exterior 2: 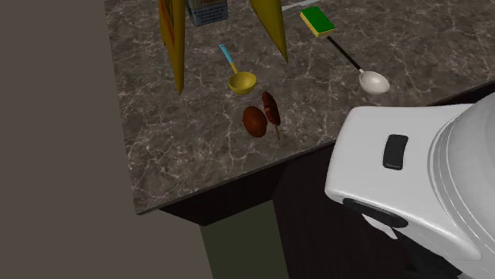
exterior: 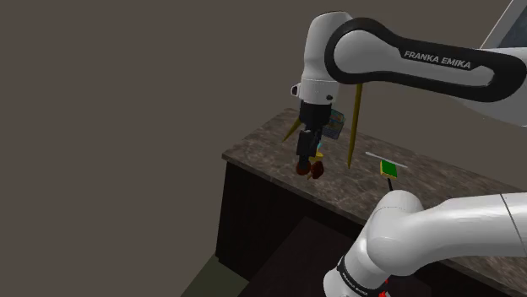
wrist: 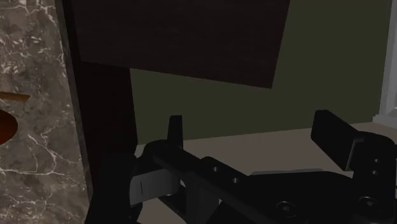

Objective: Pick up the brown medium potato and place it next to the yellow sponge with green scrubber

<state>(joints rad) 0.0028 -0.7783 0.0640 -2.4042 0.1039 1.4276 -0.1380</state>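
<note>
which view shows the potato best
The second exterior view: the potato lies whole, nothing covering it. In the shoulder view it sits small, just below the gripper. The wrist view catches a brown sliver, perhaps it.

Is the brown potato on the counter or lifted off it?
On the counter. The second exterior view shows the potato resting on it; in the wrist view the end effector stands open, clasping nothing.
</note>
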